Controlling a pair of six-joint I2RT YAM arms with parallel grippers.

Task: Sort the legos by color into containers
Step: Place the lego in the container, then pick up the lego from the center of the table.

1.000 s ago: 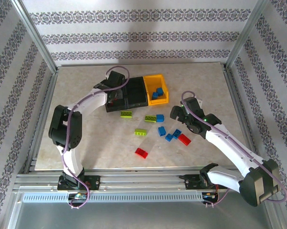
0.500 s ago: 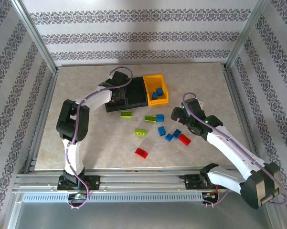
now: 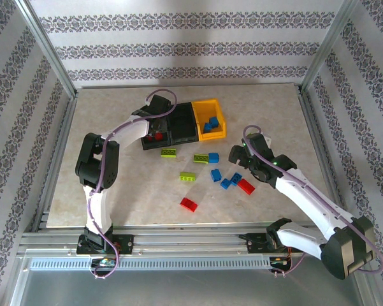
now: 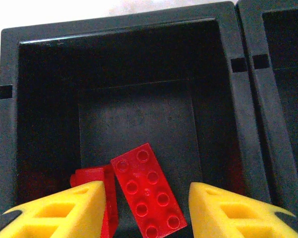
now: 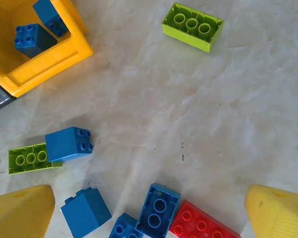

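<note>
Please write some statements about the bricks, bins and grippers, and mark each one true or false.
1. The yellow bin holds blue bricks. True.
2. The left gripper hangs over the yellow bin. False: it is over the left black bin.
3. Red bricks lie in the left black bin. True.
4. The right gripper grips a green brick. False: its jaws are open and hold nothing.
5. All red bricks are in bins. False: two red bricks lie on the table.
</note>
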